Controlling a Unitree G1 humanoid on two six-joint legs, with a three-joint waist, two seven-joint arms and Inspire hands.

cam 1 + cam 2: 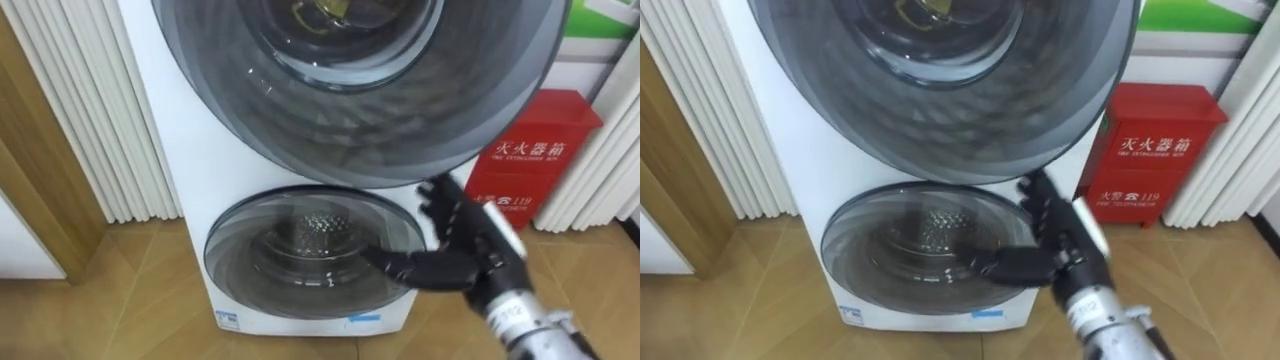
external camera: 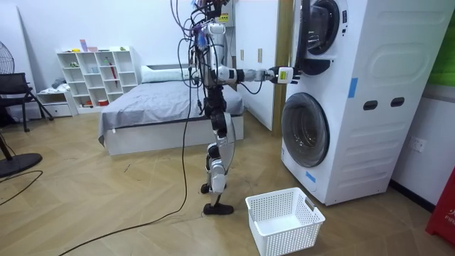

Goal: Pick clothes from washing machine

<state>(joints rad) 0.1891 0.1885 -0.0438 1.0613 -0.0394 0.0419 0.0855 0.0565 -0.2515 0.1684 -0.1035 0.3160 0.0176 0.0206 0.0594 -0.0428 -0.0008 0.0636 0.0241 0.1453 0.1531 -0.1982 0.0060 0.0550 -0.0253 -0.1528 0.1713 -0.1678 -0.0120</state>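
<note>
The robot is standing before the stacked washing machine (image 2: pixel 355 107), reaching its right hand (image 1: pixel 462 238) out with fingers straight and spread and thumb pointing left, holding nothing, just below the upper door's (image 1: pixel 360 110) lower right rim. Something yellowish (image 1: pixel 320 12) is showing behind that glass; whether it is clothing cannot be told. A white laundry basket (image 2: pixel 288 240) is sitting on the floor nearby

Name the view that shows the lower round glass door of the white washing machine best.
The left eye view: the lower round glass door faces the camera, metal drum visible through it, right hand overlapping its right edge. The right eye view shows much the same. The room view shows it obliquely from afar.
</note>
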